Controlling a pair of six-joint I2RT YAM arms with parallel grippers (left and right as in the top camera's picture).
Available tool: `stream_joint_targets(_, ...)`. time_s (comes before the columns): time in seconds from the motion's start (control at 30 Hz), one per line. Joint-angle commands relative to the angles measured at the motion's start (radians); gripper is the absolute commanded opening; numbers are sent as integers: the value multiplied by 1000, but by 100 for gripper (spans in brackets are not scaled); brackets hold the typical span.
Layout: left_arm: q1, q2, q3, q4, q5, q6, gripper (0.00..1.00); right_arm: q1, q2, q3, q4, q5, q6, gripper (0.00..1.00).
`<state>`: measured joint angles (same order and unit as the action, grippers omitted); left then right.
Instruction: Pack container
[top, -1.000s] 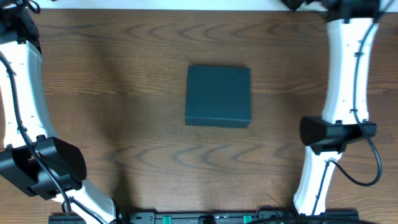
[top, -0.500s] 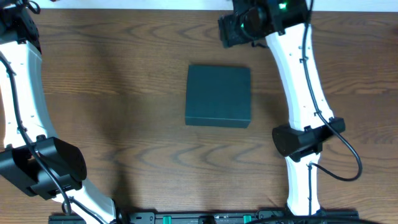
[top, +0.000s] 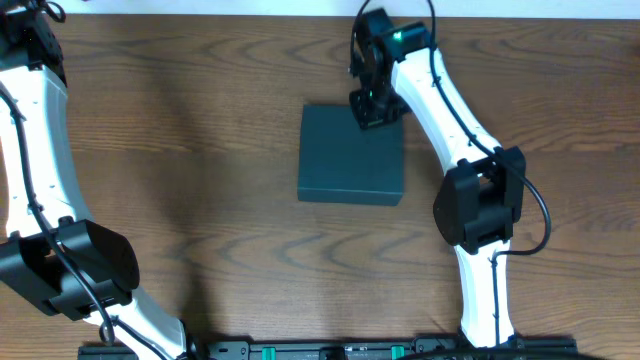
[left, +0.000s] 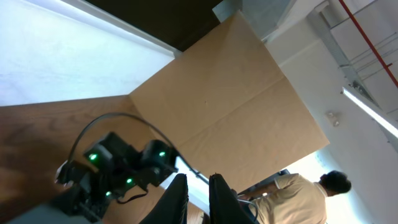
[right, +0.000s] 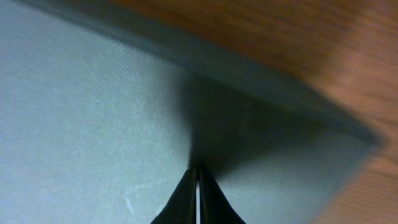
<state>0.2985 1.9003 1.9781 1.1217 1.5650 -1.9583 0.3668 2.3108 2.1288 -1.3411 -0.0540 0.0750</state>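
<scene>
Wood table (top: 200, 150), container (top: 345, 170) shut. Right gripper (right: 198, 179) closed, tips on lid's far edge, likely seeking flap. Left gripper (left: 198, 190) closed, aloft.

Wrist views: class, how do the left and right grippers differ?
Right gripper points down at the far edge of the dark teal rectangular container; left gripper points away toward a brown cardboard sheet. Right arm reaches mid-table; left arm hugs the table edge. Both jaws are shut.
</scene>
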Motion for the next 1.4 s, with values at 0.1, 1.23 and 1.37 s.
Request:
stream_joint_targets(0.1,2,8,6,5,6,21,15,1,7,-126,53,-60,7,5)
stream_joint_targets(1.23,2,8,6,5,6,21,99,-19,1,484,3,-48,6,99)
stream_joint_targets(1.37,2,8,6,5,6,21,98,-19,1,483,2,-48,6,99)
